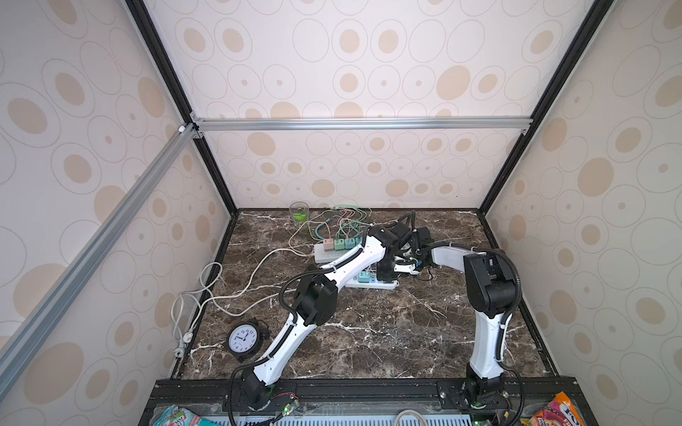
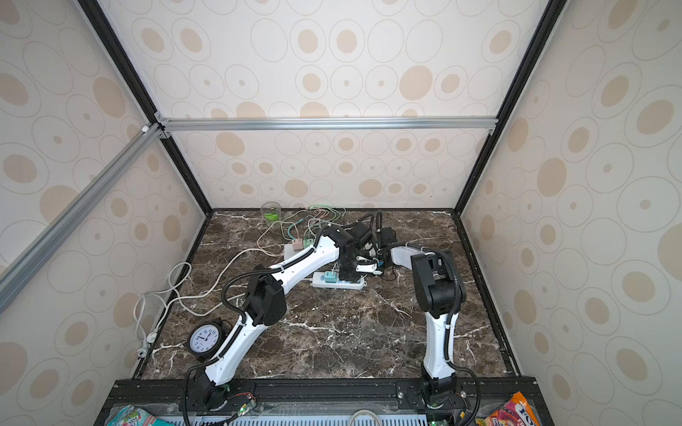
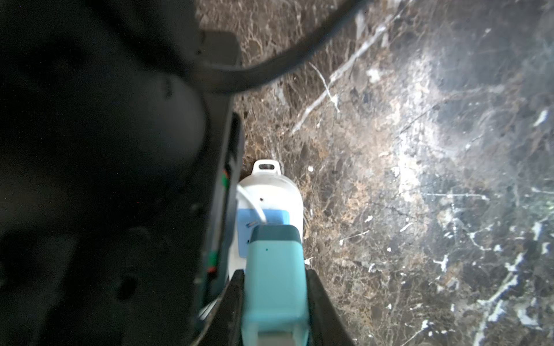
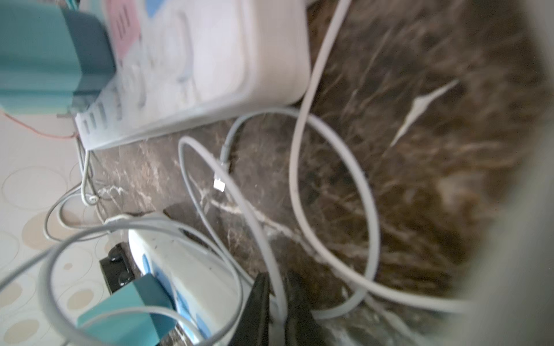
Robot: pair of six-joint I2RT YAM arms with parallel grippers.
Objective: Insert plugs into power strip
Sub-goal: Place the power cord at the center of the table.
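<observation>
Saw, nearest, a clock [image 1: 243, 340] on the table [image 1: 369, 332] by the left arm's lower link, with loose white cords [image 1: 246, 283] trailing toward the left edge. Further in, found the near strip [image 1: 383, 284] lying crosswise at mid-table, both arms reaching down around it. Found the left gripper [image 3: 274, 280] clamped on a teal plug [image 3: 274, 263], one finger on each side, holding it upright over the near strip (blue sockets showing just past it, toward the end with the hanging tab). Could not tell it seated or not. Found the right gripper [image 4: 278, 302] narrowed almost shut about a white cable [image 4: 277, 281], the cable running between the fingers [image 4: 260, 299] and away over the table beside the strip. Beyond, saw the far strip [image 1: 320, 253] partly hidden under the left forearm and carrying a row of plugs: a pink plug [image 1: 328, 243] at the left end, a green plug [image 1: 339, 243] next, teal ones after. Farthest, made out a tangle of thin pastel leads [image 1: 347, 221] behind that row and a glass [image 1: 299, 214] with something green inside, near the back wall.
</observation>
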